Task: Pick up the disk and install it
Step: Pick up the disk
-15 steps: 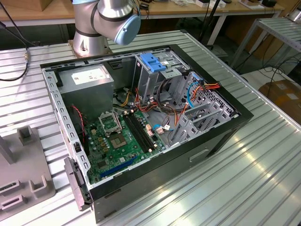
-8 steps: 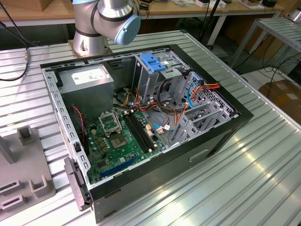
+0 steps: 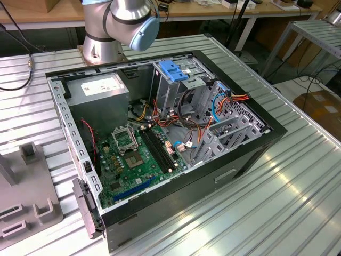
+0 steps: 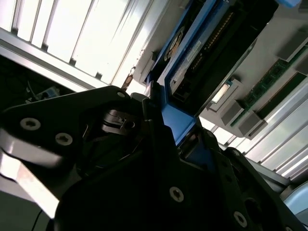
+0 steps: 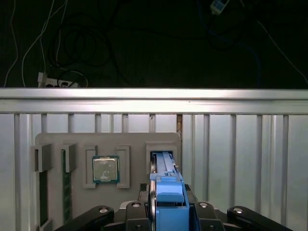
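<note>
At fixture's slot (image 5: 148, 150), disk (image 5: 166, 190) on edge, tool (image 5: 168, 214) tight astride.

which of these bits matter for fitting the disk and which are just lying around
Job: disk, gripper at it, open computer case, drive cage.
Lying about: processor chip and memory stick on the grey tray, power supply.

1 disk (image 5: 168, 193), 1 CPU (image 5: 105, 169), maybe 1 RAM (image 5: 66, 192).
</note>
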